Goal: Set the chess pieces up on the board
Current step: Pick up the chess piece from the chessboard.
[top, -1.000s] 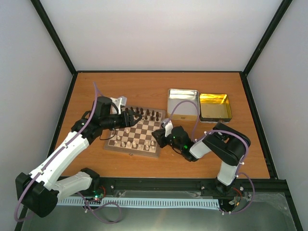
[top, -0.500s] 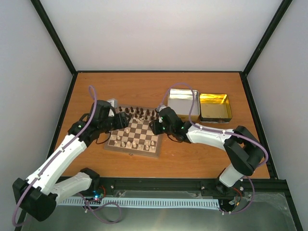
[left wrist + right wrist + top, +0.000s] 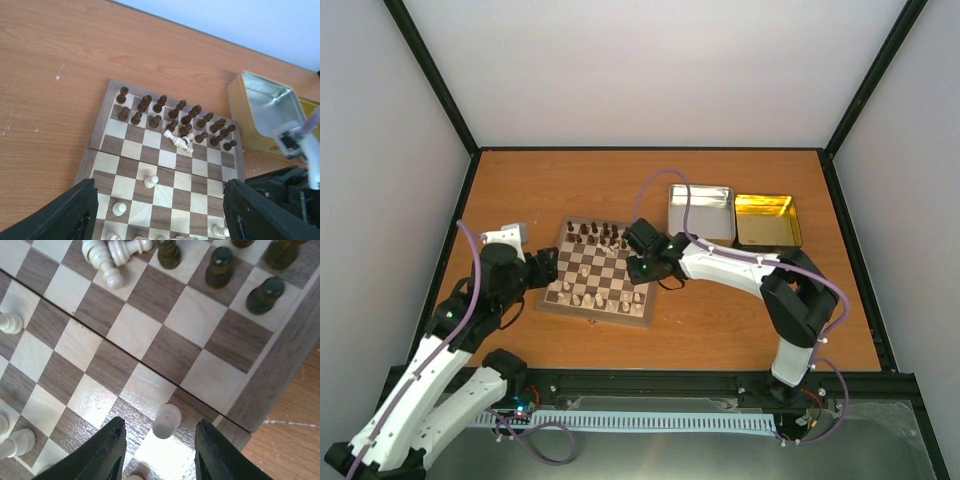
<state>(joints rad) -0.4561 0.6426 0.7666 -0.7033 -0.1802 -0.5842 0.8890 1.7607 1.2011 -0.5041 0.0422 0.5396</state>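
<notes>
The board (image 3: 592,311) lies left of centre. Dark chess pieces (image 3: 180,116) stand in its two far rows. Two cream pieces (image 3: 180,140) lie toppled by them, also seen in the right wrist view (image 3: 106,259). Cream pawns (image 3: 150,181) stand further forward. My left gripper (image 3: 542,268) is open and empty at the board's left edge, its fingers (image 3: 65,210) wide apart above the near rows. My right gripper (image 3: 648,268) is open over the board's right side. A standing cream pawn (image 3: 166,421) is between its fingers (image 3: 107,450), which do not touch it.
A silver tin (image 3: 700,213) and a gold tin (image 3: 766,220) stand right of the board on the wooden table (image 3: 720,330). The silver tin also shows in the left wrist view (image 3: 265,117). White walls and a black frame enclose the table.
My left arm has pulled back off the board toward the near left. My right arm still reaches over the board's right side, and its gripper now hangs over a cream pawn.
</notes>
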